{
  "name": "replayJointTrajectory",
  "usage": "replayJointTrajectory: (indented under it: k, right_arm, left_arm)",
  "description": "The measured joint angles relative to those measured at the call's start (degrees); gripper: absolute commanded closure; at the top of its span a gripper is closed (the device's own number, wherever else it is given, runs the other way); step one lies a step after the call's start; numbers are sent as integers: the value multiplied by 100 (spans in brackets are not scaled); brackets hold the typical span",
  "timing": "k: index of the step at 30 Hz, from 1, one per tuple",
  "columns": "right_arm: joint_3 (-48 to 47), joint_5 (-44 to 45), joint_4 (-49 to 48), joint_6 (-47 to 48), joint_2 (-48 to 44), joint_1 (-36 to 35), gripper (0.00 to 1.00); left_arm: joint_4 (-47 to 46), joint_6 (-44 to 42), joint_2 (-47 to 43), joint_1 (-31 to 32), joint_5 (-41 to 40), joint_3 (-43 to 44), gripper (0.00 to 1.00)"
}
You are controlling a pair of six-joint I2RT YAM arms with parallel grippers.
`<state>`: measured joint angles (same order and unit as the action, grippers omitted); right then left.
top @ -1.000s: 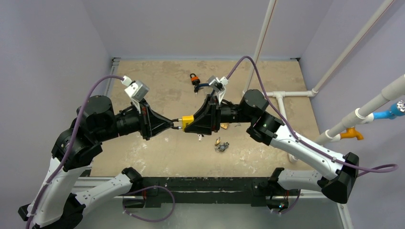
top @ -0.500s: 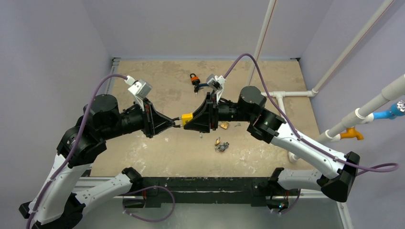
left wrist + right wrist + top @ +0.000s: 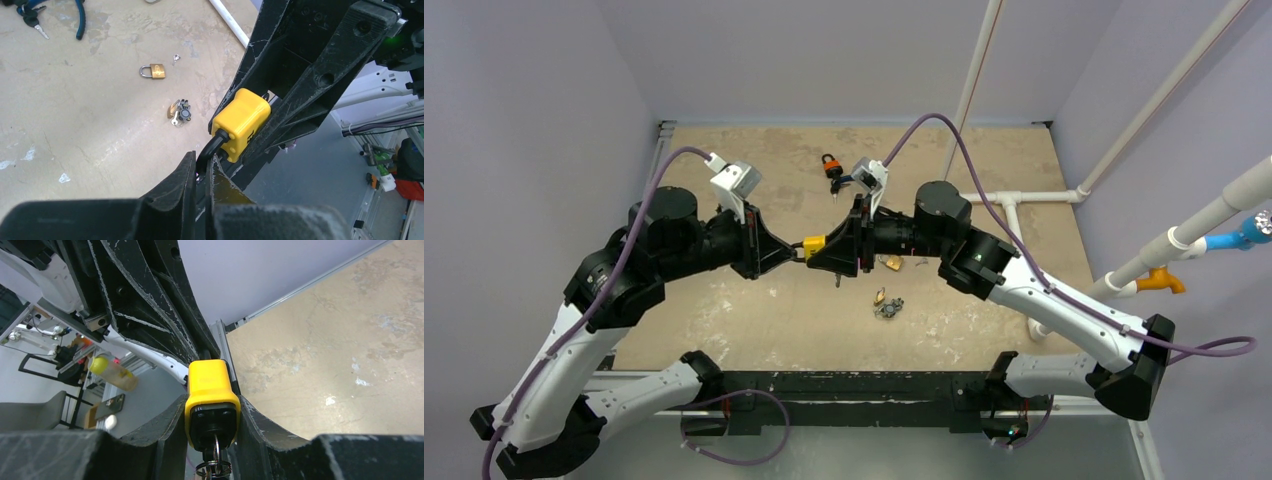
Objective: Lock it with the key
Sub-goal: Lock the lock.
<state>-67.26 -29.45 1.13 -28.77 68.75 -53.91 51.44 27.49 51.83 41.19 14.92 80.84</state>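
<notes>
Top external: padlock (image 3: 814, 243) well inside table (image 3: 724, 170) edges

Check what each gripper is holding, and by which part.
Right gripper clamps the yellow padlock by its body; left gripper pinches its black shackle. The key is in the padlock, held by neither.

even bright overhead light, soft shadows; wrist views blurred at near edge, no glare.
</notes>
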Motion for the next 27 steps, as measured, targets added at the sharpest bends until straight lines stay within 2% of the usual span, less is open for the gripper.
replayJointTrajectory:
  k: [17, 21, 27]
  right_arm:
    - [-7, -13, 44, 11, 4, -11, 100]
    - [278, -240, -417, -195, -125, 61, 100]
    - [1008, -1154, -1792, -955, -306, 597, 100]
  left_arm:
    - [343, -11, 170, 297, -400, 289, 99]
    - [420, -35, 177, 367, -400, 374, 86]
    - [116, 66, 181, 356, -17, 356, 81]
